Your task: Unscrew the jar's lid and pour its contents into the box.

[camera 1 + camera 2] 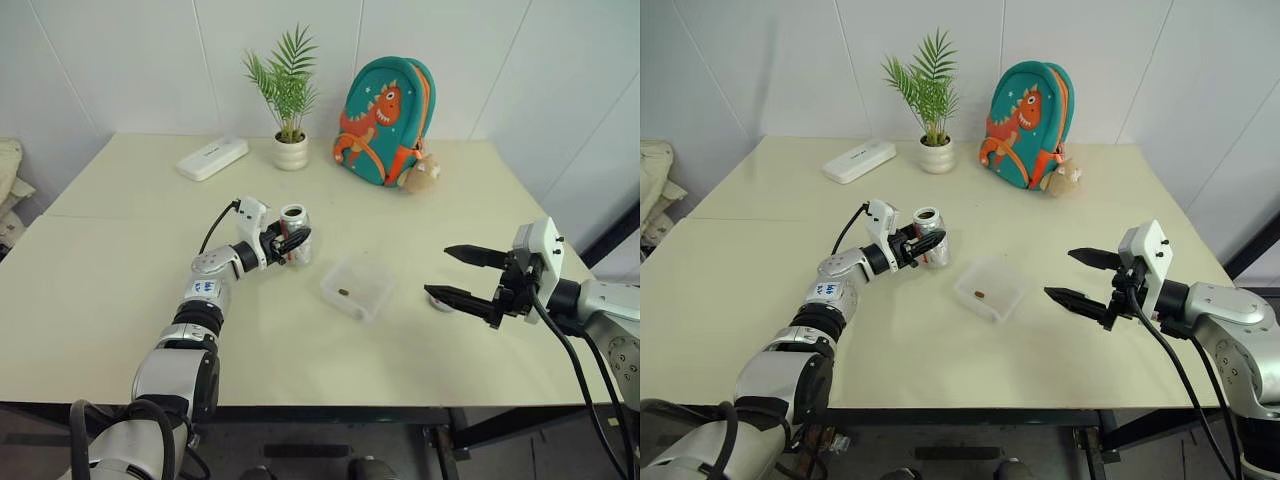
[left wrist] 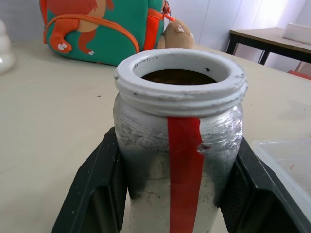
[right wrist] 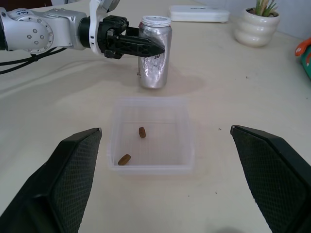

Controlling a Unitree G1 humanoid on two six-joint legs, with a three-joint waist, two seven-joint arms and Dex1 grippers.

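The left gripper (image 1: pixel 292 243) is clamping one open jar (image 1: pixel 296 232), standing upright at the one box's (image 1: pixel 357 287) ten o'clock. Two brown pieces (image 3: pixel 141 131) are lying in the box. The right gripper (image 1: pixel 460 273) is hovering wide open and empty at its three o'clock, with one lid (image 1: pixel 441 303) lying beneath it.

My left end effector (image 1: pixel 291 243) covers the jar's (image 1: pixel 297 246) midsection. Jar base cut off in the left wrist view. The lid (image 1: pixel 441 301) sits mostly hidden behind my right end effector (image 1: pixel 458 273). The box's (image 2: pixel 291 167) far side runs out of frame in the left wrist view.
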